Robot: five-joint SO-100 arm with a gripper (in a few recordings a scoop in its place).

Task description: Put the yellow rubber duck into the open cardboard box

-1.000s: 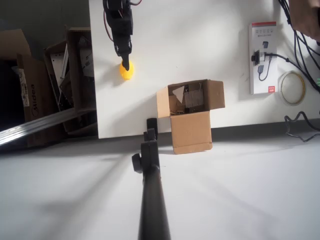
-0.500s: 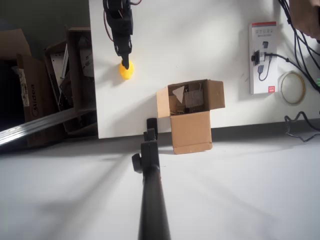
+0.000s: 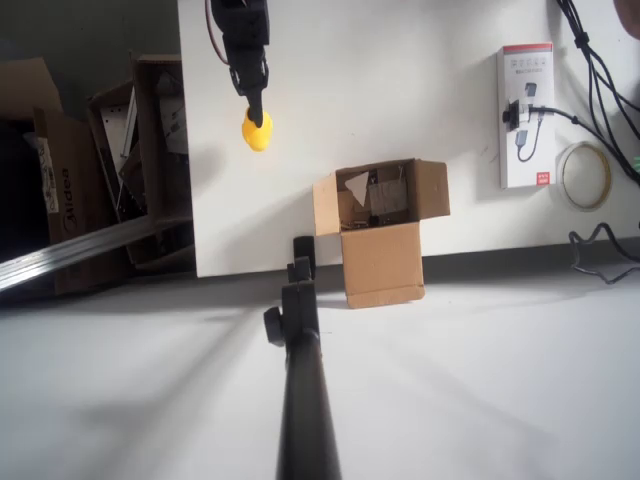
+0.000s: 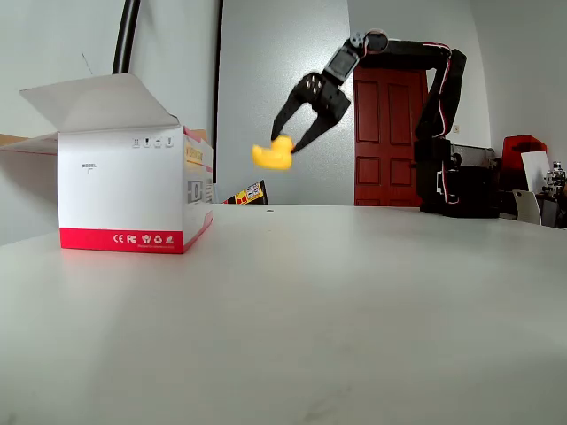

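The yellow rubber duck (image 3: 256,131) (image 4: 272,155) hangs in the air above the white table, held between the fingers of my black gripper (image 3: 256,112) (image 4: 285,142), which is shut on it. In the fixed view the duck is well clear of the tabletop. The open cardboard box (image 3: 381,262) stands at the table's near edge in the overhead view, to the lower right of the duck. Its flaps are spread and some packing lies inside.
A white box with a red stripe (image 3: 526,115) (image 4: 133,190) lies at the table's right in the overhead view, with cables and a tape roll (image 3: 585,175) beside it. A dark pole (image 3: 300,380) rises in front. Larger boxes (image 3: 90,170) sit past the table's left edge.
The gripper has lifted the duck off the table; in the overhead view the duck and gripper have shifted slightly upward in the picture. The cardboard box has not moved.
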